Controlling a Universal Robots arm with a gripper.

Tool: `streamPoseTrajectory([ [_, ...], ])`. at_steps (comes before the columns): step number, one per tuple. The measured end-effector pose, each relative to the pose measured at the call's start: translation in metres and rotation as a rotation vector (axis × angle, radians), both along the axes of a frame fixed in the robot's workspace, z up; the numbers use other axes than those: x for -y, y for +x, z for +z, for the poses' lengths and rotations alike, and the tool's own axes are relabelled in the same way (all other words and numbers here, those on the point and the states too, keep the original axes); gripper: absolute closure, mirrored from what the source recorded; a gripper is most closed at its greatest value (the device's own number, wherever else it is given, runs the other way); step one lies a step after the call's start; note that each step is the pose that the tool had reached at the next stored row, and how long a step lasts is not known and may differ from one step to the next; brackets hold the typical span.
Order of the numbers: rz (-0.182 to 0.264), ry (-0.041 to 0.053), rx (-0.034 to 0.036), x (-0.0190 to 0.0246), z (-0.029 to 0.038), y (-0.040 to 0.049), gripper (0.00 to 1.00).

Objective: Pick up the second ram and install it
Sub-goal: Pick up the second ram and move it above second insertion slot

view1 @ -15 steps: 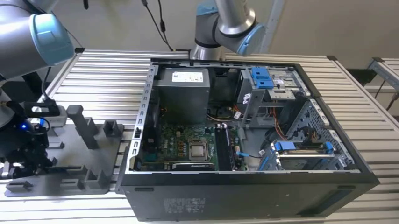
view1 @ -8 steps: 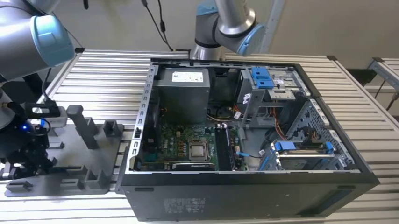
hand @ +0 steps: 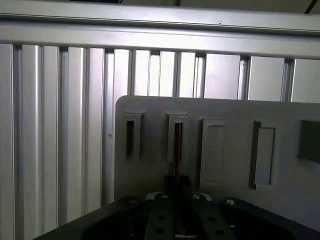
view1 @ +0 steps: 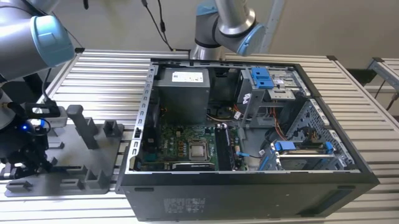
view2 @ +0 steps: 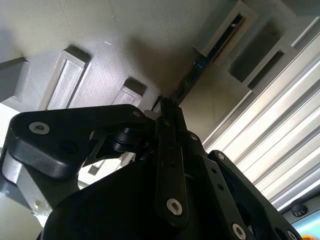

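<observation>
The second ram (hand: 177, 145) is a thin strip seen edge-on, standing in a narrow slot of the grey holder tray (hand: 225, 107). In the second wrist view the second ram (view2: 197, 67) runs as a dark bluish strip from that slot to my fingertips. My gripper (hand: 177, 182) is shut on the strip's near end, its black fingers (view2: 167, 130) pressed together around it. In the exterior view my gripper (view1: 28, 161) hangs low over the holder tray (view1: 87, 158) at the exterior view's left, well away from the open computer case (view1: 349, 154).
Inside the case lie the motherboard (view1: 181, 142) with its CPU socket (view1: 199, 150) and a dark memory stick (view1: 222, 147) standing beside it. Blue drive clips (view1: 262, 77) sit at the case's far side. The ribbed metal table (view1: 106, 70) surrounds everything. Upright pegs (view1: 81, 123) rise from the tray.
</observation>
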State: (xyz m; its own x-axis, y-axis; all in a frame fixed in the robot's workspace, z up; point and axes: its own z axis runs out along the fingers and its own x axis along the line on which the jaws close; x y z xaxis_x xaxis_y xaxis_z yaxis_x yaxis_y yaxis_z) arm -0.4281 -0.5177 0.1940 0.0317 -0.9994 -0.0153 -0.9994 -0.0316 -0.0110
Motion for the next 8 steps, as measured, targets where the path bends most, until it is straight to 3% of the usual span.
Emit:
streamPoseTrajectory([
  [8,0.0,-0.0001,-0.0001,0.0,-0.0002,0.0,0.85],
])
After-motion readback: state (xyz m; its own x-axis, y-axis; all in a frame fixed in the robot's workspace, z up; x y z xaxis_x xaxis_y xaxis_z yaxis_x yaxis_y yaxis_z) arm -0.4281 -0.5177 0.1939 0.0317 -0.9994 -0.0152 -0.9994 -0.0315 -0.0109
